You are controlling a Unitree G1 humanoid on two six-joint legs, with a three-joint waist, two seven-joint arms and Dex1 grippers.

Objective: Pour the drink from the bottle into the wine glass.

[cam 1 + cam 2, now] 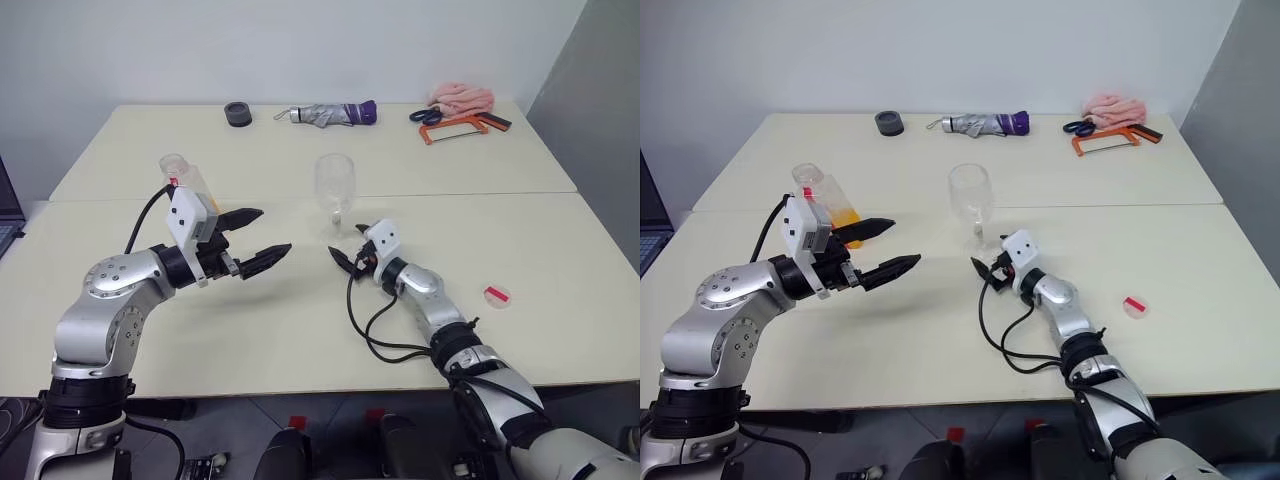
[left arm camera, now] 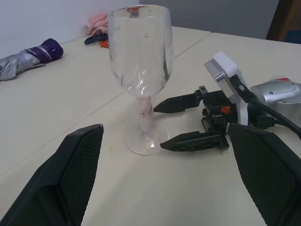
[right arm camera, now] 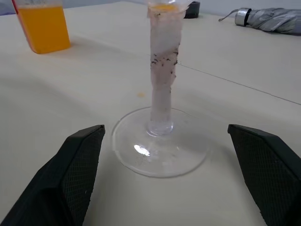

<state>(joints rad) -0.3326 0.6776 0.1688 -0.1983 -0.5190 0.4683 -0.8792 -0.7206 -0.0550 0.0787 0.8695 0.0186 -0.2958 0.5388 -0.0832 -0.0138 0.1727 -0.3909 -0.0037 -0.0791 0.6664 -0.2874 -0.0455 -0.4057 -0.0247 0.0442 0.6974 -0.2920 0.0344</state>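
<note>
The clear wine glass (image 1: 335, 185) stands upright near the table's middle, its stem (image 3: 162, 70) and round foot (image 3: 160, 155) close before my right gripper (image 1: 345, 242). That gripper is open, a finger on each side of the foot, holding nothing. The bottle (image 1: 825, 195) stands uncapped on the left, with the orange drink (image 3: 44, 26) in its lower part. My left gripper (image 1: 276, 230) hovers open and empty just in front of the bottle, pointing toward the glass (image 2: 140, 70). A trace of orange shows at the bottom of the bowl.
A small pink-and-white cap (image 1: 497, 295) lies on the table to the right. Along the far edge lie a black tape roll (image 1: 238, 113), a folded umbrella (image 1: 330, 114), scissors (image 1: 425, 116), an orange hacksaw (image 1: 455, 128) and a pink cloth (image 1: 462, 97).
</note>
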